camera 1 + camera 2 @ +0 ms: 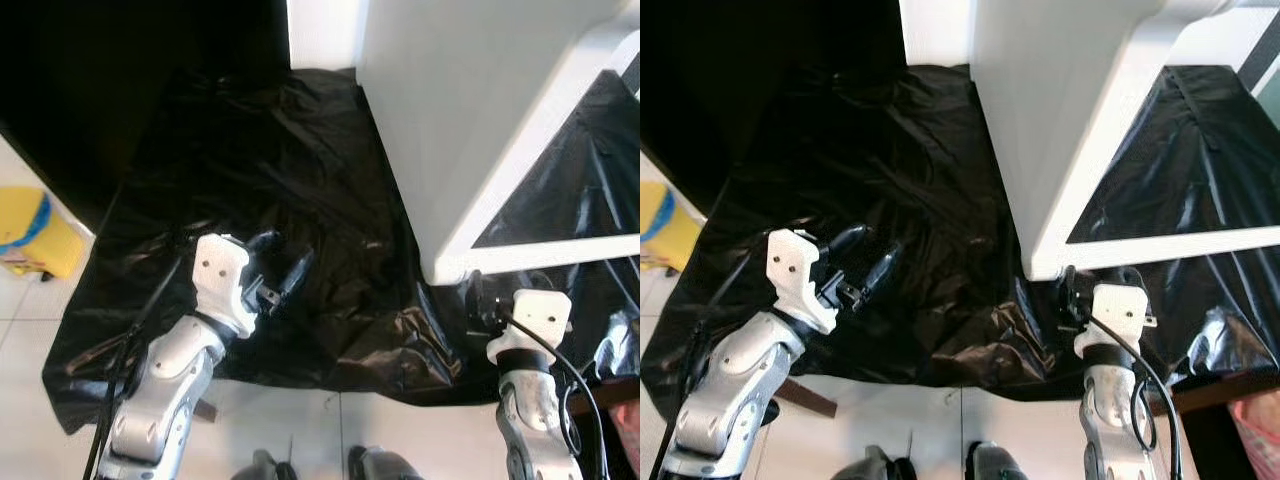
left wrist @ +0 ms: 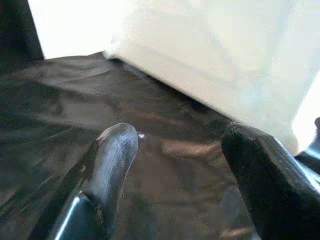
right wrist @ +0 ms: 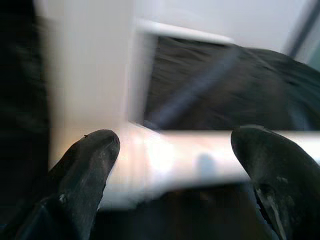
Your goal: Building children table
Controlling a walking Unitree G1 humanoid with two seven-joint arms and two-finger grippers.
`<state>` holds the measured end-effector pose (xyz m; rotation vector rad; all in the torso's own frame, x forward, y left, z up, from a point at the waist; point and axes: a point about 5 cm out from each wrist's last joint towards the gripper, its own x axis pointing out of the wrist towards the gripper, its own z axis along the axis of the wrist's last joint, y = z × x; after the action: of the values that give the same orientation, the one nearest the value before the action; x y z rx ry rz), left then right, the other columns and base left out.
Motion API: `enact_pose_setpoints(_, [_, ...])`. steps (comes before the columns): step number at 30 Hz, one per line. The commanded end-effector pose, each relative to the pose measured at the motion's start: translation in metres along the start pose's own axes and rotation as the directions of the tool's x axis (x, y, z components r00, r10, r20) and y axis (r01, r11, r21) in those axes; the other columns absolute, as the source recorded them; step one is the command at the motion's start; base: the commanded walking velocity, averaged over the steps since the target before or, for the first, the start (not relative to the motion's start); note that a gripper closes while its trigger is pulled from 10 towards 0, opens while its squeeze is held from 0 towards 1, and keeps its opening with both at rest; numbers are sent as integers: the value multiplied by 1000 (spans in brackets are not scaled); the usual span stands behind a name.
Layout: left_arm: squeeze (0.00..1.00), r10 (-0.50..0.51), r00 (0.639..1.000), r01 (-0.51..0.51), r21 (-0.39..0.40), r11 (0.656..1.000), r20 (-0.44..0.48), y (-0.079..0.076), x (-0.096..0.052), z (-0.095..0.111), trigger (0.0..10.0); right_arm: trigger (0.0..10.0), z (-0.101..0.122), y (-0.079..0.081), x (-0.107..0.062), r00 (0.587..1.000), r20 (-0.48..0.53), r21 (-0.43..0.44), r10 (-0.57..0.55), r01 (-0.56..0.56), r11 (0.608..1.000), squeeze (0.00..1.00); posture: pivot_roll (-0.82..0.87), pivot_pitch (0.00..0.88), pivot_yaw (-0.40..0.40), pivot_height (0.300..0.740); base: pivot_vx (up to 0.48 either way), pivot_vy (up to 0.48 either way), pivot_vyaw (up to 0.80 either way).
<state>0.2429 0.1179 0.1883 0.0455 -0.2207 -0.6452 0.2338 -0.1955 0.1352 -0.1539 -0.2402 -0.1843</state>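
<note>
Head view: white table frame (image 1: 480, 150) lies on its side on a black sheet (image 1: 270, 180) spread over a table. Its near corner sits just ahead of the right gripper (image 1: 1068, 290).

Right wrist view: fingers (image 3: 85, 160) spread apart, nothing between them, frame rail (image 3: 200, 155) straight ahead and close. Picture is blurred, so I can't say whether a fingertip is touching the rail yet.

Left gripper (image 1: 283, 275) hovers over the sheet, well apart from the frame, fingers (image 2: 112, 155) open and empty. Small bright speck (image 2: 141, 135) on the sheet by one fingertip, could be a screw, too small to tell.

My read: lining up to grab the frame corner, assembly barely started.

Risks:
- Sheet is loose and wrinkled. Push the frame instead of clamping it and it slides, or the sheet bunches under the corner.
- Frame is big and only one gripper is near it. A grab at the corner alone could let it pivot or tip.
- Right gripper comes in low; a fingertip could snag the sheet instead of the rail.
- Yellow object (image 1: 30, 235) at the left sheet edge is clear of all this.
</note>
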Motion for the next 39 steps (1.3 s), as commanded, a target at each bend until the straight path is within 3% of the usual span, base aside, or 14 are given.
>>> enact_pose_setpoints(1, [0,11,1000,-11,2,1000,3,0,-3,0,10000,10000,-2,4,-3,998,-3,32,56,-56,998,0,-60,148,27,740,0,0,0])
enact_pose_setpoints(13, [0,7,1000,-8,-20,1000,-5,1,-8,-4,10000,10000,-4,4,-22,994,-16,19,112,-111,994,0,-61,157,23,740,0,0,0])
enact_pose_setpoints(21, [0,-2,1000,1,-39,999,-18,0,-10,-6,10000,10000,-2,4,-26,992,-6,16,125,-125,992,0,-63,158,28,740,0,0,0])
enact_pose_setpoints(23, [0,16,1000,-17,-70,997,-18,3,-9,-7,10000,10000,-5,3,-31,991,-18,23,132,-132,991,0,-67,160,34,740,0,289,0])
enact_pose_setpoints(33, [0,12,1000,-12,-61,998,-12,3,-9,-7,10000,10000,-4,2,-34,990,-17,13,141,-141,990,0,-75,162,39,740,0,263,0])
enact_pose_setpoints(39, [0,6,1000,-7,-55,998,-7,1,-9,-7,10000,10000,-4,1,-35,990,-22,8,143,-143,990,0,-76,164,39,740,0,0,-755])
